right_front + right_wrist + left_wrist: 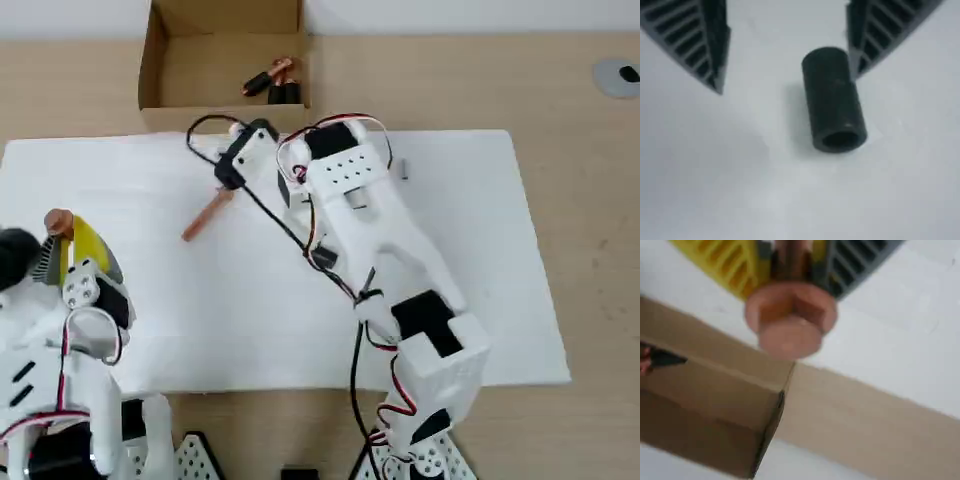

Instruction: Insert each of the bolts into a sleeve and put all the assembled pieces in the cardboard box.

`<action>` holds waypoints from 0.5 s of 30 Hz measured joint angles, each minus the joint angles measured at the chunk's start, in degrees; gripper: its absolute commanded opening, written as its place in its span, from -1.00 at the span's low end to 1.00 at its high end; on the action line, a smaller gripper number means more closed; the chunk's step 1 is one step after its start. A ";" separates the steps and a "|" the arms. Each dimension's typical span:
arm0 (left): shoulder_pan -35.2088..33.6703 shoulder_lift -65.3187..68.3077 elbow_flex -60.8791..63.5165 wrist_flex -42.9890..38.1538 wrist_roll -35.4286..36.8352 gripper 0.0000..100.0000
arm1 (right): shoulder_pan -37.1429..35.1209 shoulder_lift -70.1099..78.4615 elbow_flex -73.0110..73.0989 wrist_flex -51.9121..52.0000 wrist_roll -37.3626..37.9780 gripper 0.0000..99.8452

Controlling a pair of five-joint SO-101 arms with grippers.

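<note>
Currently: one bolt gripped, sleeve free

Left gripper [790,262] is clenched on a bolt [790,320] over the sheet [450,250]. Right gripper [785,75] is spread; a sleeve [833,100] lies between its fingers. Assembled pieces [272,80] lie in the box [150,70].

I read the work surface as a wooden table [590,200]. A white sheet [200,320] lies flat over most of it. On the sheet I see one copper-coloured bolt [207,217] and one dark sleeve [834,100], each lying on its side. The cardboard box [150,70] stands on bare wood at the sheet's far edge. A grey disc [617,76] sits near a far corner.
</note>
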State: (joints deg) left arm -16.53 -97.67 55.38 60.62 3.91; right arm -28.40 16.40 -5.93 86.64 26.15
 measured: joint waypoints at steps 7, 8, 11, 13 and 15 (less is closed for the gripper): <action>0.00 -5.71 2.46 -0.18 0.18 -0.99 | 0.00 0.00 6.68 -0.53 4.84 -0.60; 0.00 -6.24 2.46 -0.18 0.18 -0.99 | 0.00 0.00 7.30 -0.53 4.92 -0.60; 0.00 -6.24 2.46 -0.18 0.18 -0.99 | 0.00 0.00 8.18 -0.53 4.92 -0.60; 0.00 -6.15 2.46 -0.18 0.18 -0.99 | 0.00 0.00 8.88 -0.70 4.92 -0.60; 0.00 -6.24 2.46 -0.18 0.18 -0.99 | 0.00 0.00 9.67 -0.70 5.19 -0.60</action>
State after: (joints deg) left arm -16.53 -103.91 57.85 60.44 4.09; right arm -28.40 16.40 3.74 85.93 31.34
